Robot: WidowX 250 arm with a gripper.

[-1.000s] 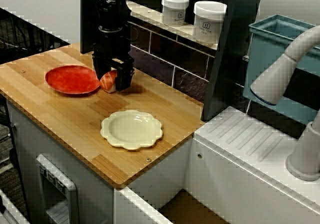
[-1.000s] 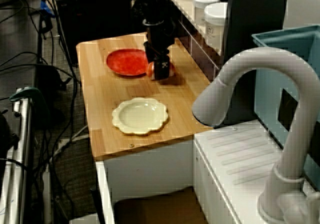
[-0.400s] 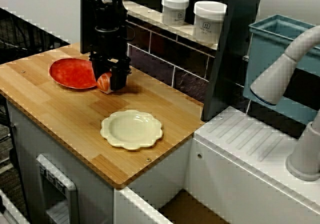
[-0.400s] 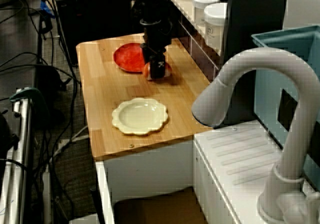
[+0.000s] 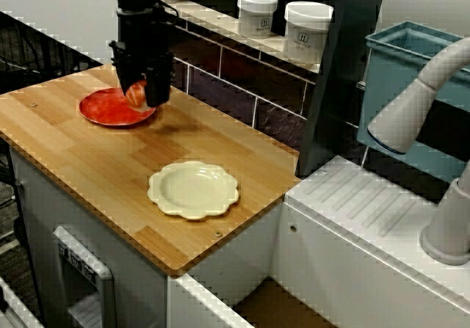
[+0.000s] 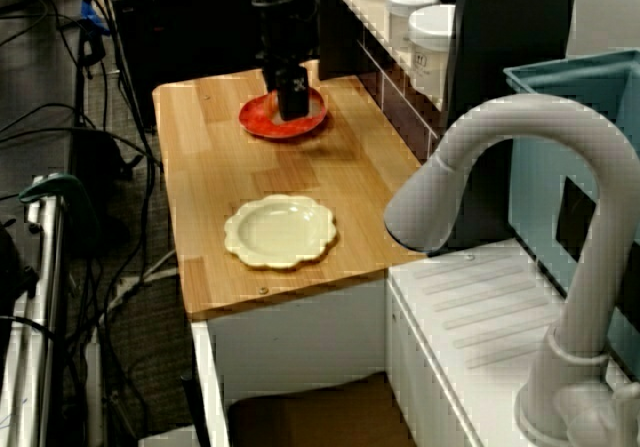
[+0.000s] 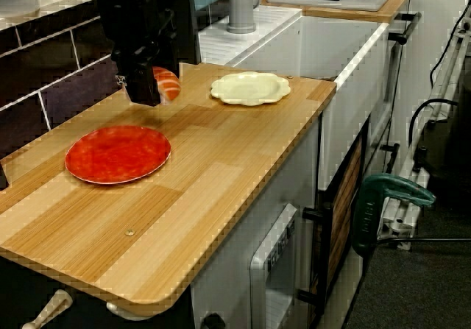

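We see soft, even indoor light in all three views, no harsh glare. The gripper (image 5: 141, 97) casts a faint diffuse shadow on the counter (image 5: 88, 159). Outlines are jagged and slightly soft throughout.

A pale wooden counter (image 5: 88, 159) fills the high front view, backed at 12 o'clock by a dark tiled wall (image 5: 242, 97) whose ledge carries white jars (image 5: 257, 12). At 3 o'clock sit a white ribbed drainboard (image 5: 367, 203), a grey faucet (image 5: 411, 100) and a teal bin (image 5: 411, 56); in the view over the faucet, a cable-strewn grey floor (image 6: 130, 367) lies at 9 o'clock
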